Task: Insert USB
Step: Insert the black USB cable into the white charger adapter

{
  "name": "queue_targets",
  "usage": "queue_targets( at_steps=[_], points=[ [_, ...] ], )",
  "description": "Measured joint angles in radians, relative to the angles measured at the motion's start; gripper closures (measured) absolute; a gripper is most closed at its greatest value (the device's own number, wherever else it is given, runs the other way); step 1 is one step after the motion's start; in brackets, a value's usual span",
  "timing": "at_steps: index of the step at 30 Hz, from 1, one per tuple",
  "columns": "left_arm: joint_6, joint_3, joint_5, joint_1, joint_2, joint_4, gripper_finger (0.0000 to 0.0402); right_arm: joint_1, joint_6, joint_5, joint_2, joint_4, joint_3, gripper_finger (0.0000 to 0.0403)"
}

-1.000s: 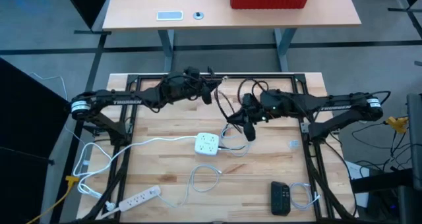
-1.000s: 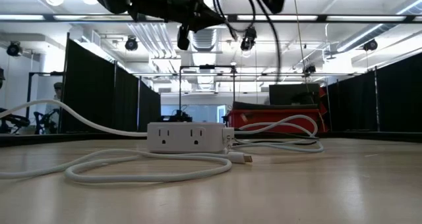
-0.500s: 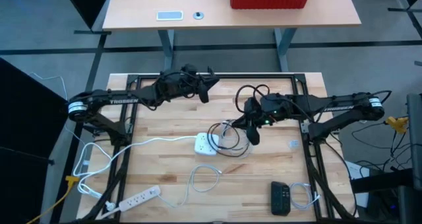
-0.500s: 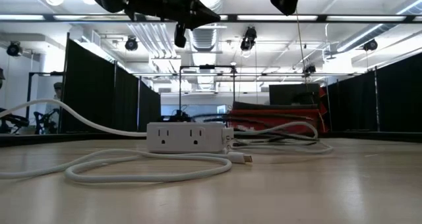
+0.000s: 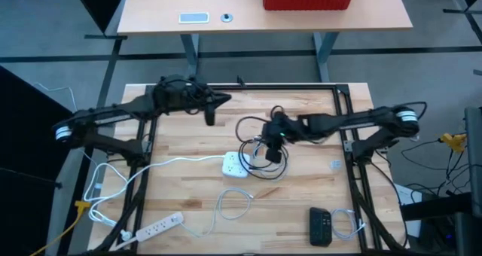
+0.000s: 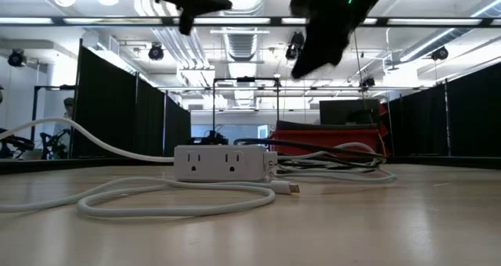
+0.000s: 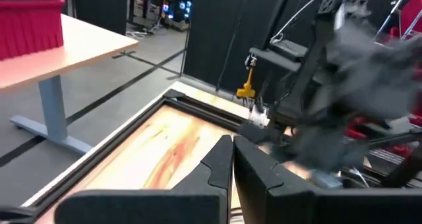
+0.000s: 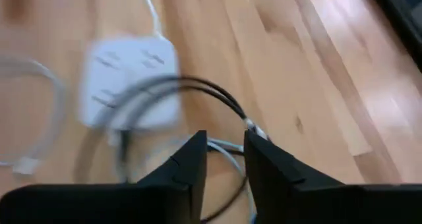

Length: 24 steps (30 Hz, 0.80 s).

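Observation:
A white power hub (image 5: 236, 164) lies flat mid-table, also seen in the low view (image 6: 223, 163) and the right wrist view (image 8: 128, 82). A black cable (image 5: 252, 132) lies in loose loops beside and partly over it. My right gripper (image 5: 273, 155) hovers just right of the hub, partly open and holding nothing. A white cable ends in a USB plug (image 6: 291, 188) that rests on the table near the hub. My left gripper (image 5: 213, 108) is raised over the far left of the table, shut and holding nothing (image 7: 232, 159). The black cable passes behind my right gripper's fingertips (image 8: 245, 120), next to a small bright piece on the cable. The fingers have a gap between them. They slant down from the table's right side. The cable lies slack on the table.
A white power strip (image 5: 158, 227) lies at the near left with its cord running along the left side. A black device (image 5: 320, 226) with a coiled white cable sits near right. A black frame (image 5: 248, 86) borders the table. Bare wood is free at far right.
My left gripper has drawn back toward the table's left edge. My right gripper has gone down and left toward the hub. The black cable, earlier raised between the two grippers, has dropped into slack loops on the table by the hub.

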Motion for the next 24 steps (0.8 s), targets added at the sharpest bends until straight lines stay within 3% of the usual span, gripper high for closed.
queue_targets(
  at_steps=[8,14,19,24],
  points=[
    [-0.023,0.000,0.003,-0.012,-0.162,-0.211,0.0401,-0.148,-0.327,-0.166,0.251,0.004,0.106,0.0267],
    [-0.084,-0.002,0.003,-0.051,-0.196,-0.372,0.0401,-0.194,-0.478,-0.234,0.399,-0.027,0.189,0.0263],
    [-0.097,-0.002,-0.002,-0.075,-0.198,-0.421,0.0401,-0.207,-0.491,-0.268,0.473,-0.043,0.219,0.0295],
    [-0.077,-0.002,-0.016,-0.076,-0.186,-0.418,0.0401,-0.210,-0.460,-0.269,0.490,-0.040,0.226,0.0384]
  ],
)
